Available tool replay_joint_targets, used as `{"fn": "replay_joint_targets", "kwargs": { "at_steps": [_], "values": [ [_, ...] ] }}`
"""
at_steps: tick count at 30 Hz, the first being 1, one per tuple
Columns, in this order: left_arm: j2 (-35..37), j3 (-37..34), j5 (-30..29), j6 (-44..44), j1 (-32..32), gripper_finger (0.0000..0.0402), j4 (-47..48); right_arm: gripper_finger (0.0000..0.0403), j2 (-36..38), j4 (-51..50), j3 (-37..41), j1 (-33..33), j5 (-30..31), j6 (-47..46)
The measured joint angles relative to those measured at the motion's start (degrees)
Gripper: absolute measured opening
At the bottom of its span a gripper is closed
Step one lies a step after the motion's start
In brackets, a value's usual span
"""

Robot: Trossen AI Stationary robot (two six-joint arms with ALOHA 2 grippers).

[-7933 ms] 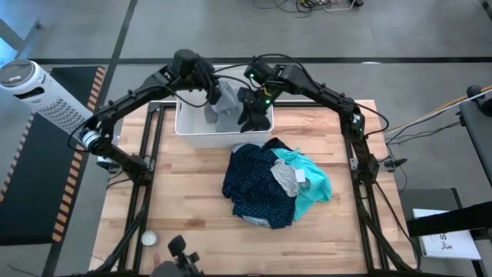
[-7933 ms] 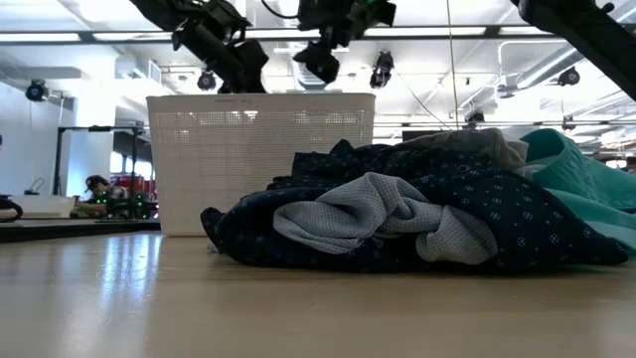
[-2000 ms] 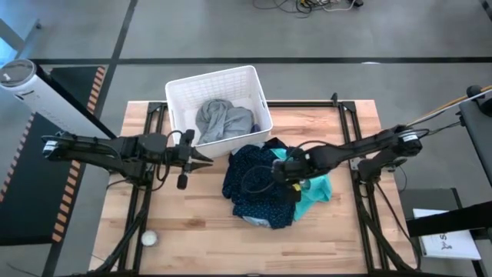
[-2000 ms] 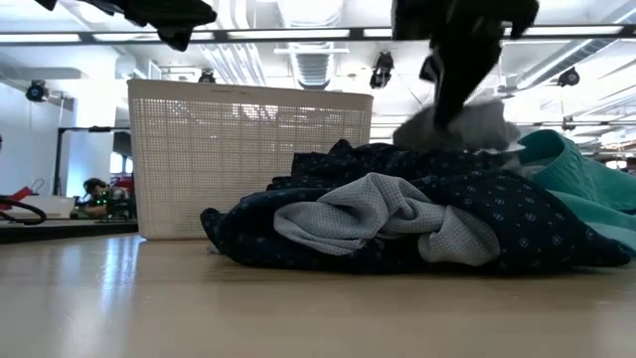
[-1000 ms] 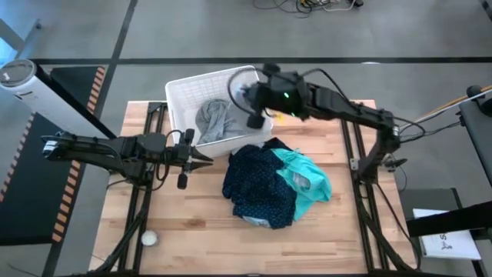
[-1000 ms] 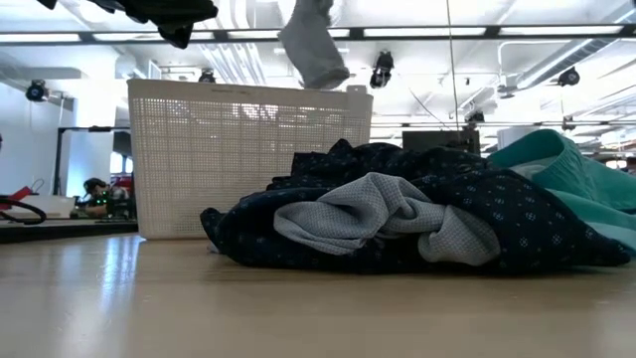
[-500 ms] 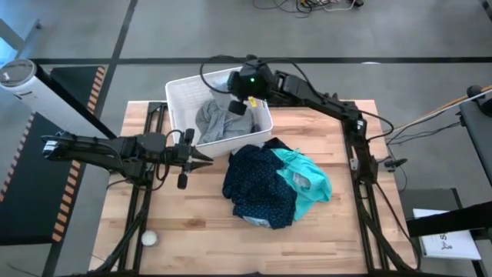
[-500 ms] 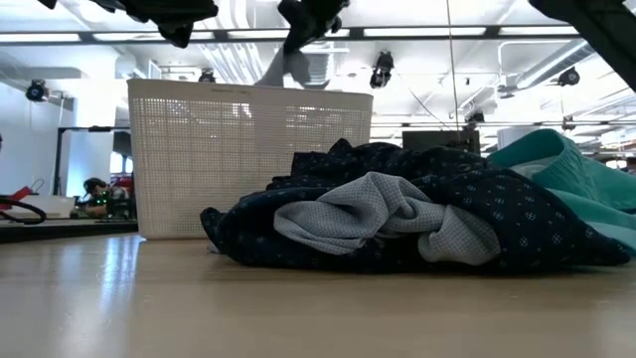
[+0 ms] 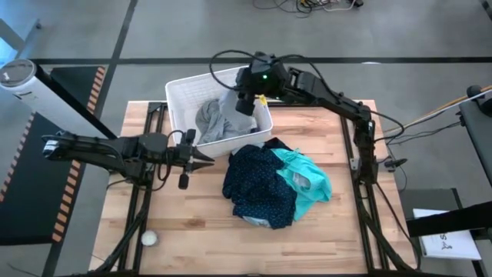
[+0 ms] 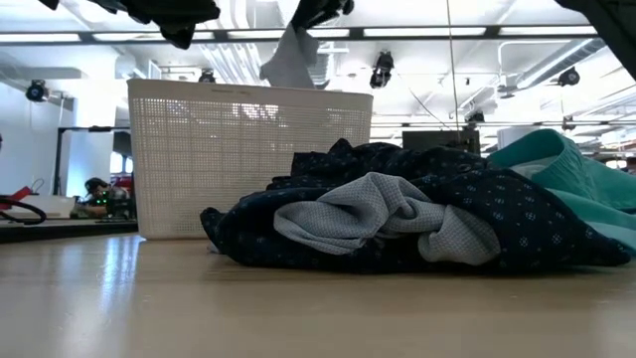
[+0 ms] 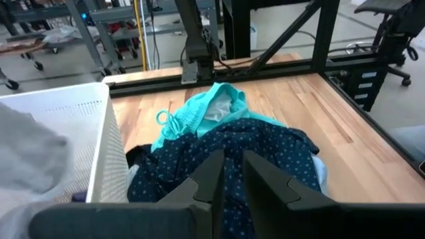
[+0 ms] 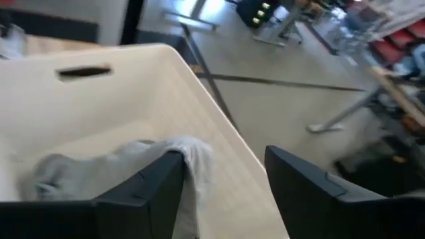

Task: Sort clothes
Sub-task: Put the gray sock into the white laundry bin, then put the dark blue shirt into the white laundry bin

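While the right gripper hangs over the white basket, I have its fingers spread wide, and a light grey garment still drapes off one finger (not fully let go, as far as I can judge). It sits above the basket so the cloth falls onto the grey clothing already lying inside. The left gripper waits high over the table just in front of the basket, fingers nearly together and empty, pointed at the pile so it is ready for the next piece.

That pile holds the navy dotted garment with the teal garment against its right side; the low view also shows a grey mesh piece tucked into the navy folds.

Compared with two seconds ago, the right arm has carried the grey piece from beside the basket to over it, and its fingers have gone from clamped to spread. The left arm has not moved.
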State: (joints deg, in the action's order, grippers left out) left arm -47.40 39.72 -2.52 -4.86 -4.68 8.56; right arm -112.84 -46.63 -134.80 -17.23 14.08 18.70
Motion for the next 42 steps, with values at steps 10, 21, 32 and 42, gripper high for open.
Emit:
{"fn": "replay_joint_targets", "kwargs": {
  "at_steps": [10,21,32,42],
  "values": [
    [-3.49,0.0,0.02,1.56,0.0,0.0071,-0.4,0.0261,-2.46,0.55,0.04,-1.21,-1.02,-6.89],
    [-4.26,0.0,0.0,2.37,0.01,0.0142,-2.7,0.0255,-2.36,-3.25,-0.02,-1.76,-8.37,-5.08],
    [-4.29,0.0,0.0,2.43,0.01,0.0211,-2.58,0.0277,-2.1,-18.04,-0.02,-1.9,-17.7,-4.28],
    [-4.29,0.0,0.0,1.32,0.01,0.0223,-2.21,0.0257,-0.26,-36.07,0.26,5.92,-26.11,-4.17]
  ]
}}
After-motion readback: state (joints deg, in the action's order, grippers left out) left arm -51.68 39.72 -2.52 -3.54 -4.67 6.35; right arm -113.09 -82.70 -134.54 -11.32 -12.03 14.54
